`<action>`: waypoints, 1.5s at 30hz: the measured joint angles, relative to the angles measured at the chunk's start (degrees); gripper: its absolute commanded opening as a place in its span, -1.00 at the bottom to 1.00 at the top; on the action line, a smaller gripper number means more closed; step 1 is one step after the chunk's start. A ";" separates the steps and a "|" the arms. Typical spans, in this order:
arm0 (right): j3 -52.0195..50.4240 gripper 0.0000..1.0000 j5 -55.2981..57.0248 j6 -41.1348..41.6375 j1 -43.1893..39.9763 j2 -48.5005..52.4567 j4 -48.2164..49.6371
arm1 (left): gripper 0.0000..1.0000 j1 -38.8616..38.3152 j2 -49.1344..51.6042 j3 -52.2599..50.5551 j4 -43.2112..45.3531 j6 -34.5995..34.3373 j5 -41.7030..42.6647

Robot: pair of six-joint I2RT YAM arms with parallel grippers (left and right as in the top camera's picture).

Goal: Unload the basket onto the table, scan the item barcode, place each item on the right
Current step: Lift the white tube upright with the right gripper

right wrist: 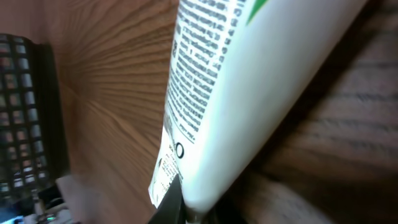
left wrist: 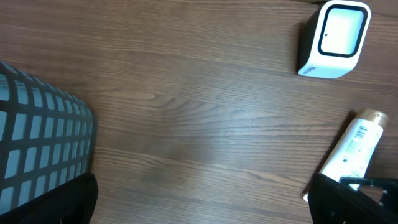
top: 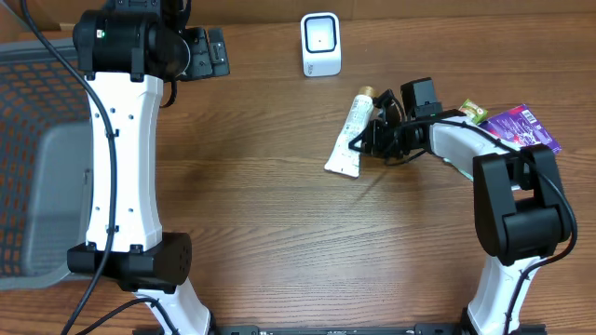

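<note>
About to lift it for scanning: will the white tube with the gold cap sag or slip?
Likely squeezable: the white tube tapers to a flat crimped end, so it may dent where the right gripper grips it. Its smooth skin could slip. The flat end should keep it from rolling.

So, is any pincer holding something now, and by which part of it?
The right pincer is shut on the white tube, near its middle, between cap and flat end. The left pincer is open and holds nothing.
</note>
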 measured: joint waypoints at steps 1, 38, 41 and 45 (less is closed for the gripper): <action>0.00 -0.93 -1.01 0.04 -0.55 0.02 -0.31 | 0.99 0.00 0.00 0.00 0.00 0.00 0.00; 28.59 -0.93 -28.65 -35.34 -4.31 -10.16 -43.47 | 0.99 0.00 -0.02 0.00 0.00 0.00 0.00; 28.59 -0.93 -25.03 -30.08 -4.04 -10.16 -39.80 | 0.99 0.00 -0.02 0.00 0.00 0.00 0.00; 28.83 -0.93 -12.22 -19.23 -2.16 -10.16 -37.20 | 0.99 0.00 0.00 0.00 0.00 0.00 0.00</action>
